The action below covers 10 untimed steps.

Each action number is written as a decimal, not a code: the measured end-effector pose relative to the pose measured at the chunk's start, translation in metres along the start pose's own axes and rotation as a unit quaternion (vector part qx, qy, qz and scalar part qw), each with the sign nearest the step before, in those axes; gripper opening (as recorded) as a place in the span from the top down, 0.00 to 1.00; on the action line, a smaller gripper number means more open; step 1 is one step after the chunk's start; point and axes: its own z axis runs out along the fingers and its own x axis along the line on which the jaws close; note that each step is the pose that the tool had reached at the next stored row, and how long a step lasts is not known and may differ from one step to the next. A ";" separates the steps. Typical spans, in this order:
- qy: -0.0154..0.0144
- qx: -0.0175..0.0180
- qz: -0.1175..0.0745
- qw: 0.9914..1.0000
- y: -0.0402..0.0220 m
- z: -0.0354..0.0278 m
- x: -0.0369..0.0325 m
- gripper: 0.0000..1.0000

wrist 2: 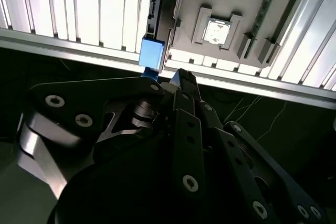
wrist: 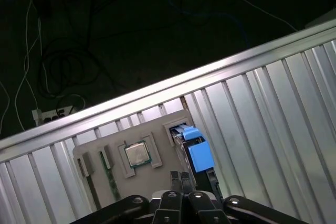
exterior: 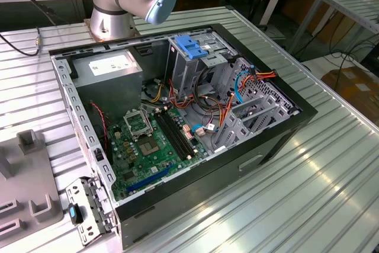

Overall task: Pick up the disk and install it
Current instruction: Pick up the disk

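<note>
Plainly, one disk (wrist: 198,153) sits in a slot at the edge of one grey tray (wrist: 152,129), beside one processor chip (wrist: 137,154). One computer case (exterior: 207,173) lies open on the table (exterior: 331,164). One gripper (wrist: 178,178) hovers with fingers (wrist: 185,178) pressed together, empty; the disk lies just beyond its fingertips, not touching.

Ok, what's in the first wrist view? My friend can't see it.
The disk, with its bright blue bracket, sits in a slot at one end of a grey tray, close to the shut fingers of the gripper. A square chip lies in the tray, on a ribbed metal table.
</note>
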 end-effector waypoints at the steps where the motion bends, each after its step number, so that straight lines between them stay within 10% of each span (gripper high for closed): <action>1: 0.000 0.000 -0.003 1.000 0.0000 0.0000 0.0000 0.89; 10: 0.001 0.000 -0.038 0.999 -0.0002 0.0001 -0.0002 0.89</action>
